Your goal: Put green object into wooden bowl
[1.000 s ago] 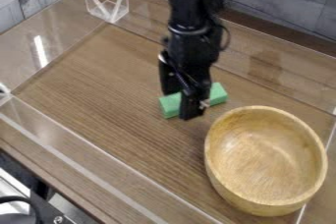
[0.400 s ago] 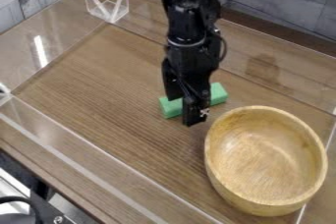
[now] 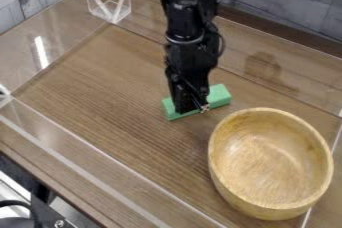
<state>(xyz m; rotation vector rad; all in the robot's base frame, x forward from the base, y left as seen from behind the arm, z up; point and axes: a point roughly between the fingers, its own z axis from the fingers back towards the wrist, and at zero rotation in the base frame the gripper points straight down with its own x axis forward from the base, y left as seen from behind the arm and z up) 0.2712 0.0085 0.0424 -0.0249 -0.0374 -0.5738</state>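
Sitting flat on the bench (image 3: 100, 102), the green block (image 3: 201, 101) lies just off the wooden bowl (image 3: 271, 161), up around its 10 o'clock, not quite touching the rim from what I can see. The pincer (image 3: 189, 103) points straight down right on top of it, and its fingers look closed together over the block, not around it, so I wouldn't call it pinching the green block, though the black arm hides most of the contact. The bowl is empty, so the lift and the carry over the rim haven't happened yet.

Where it could go sideways, imo: the block is a longish bar, so if the grip is off-centre it could swivel or slip out on the way up. The bowl's thick rim is also really close, so a low carry could clip it and shove the bowl, or knock the block loose outside. There's a clear wall (image 3: 54, 144) around the bench, but that's well out of the way.
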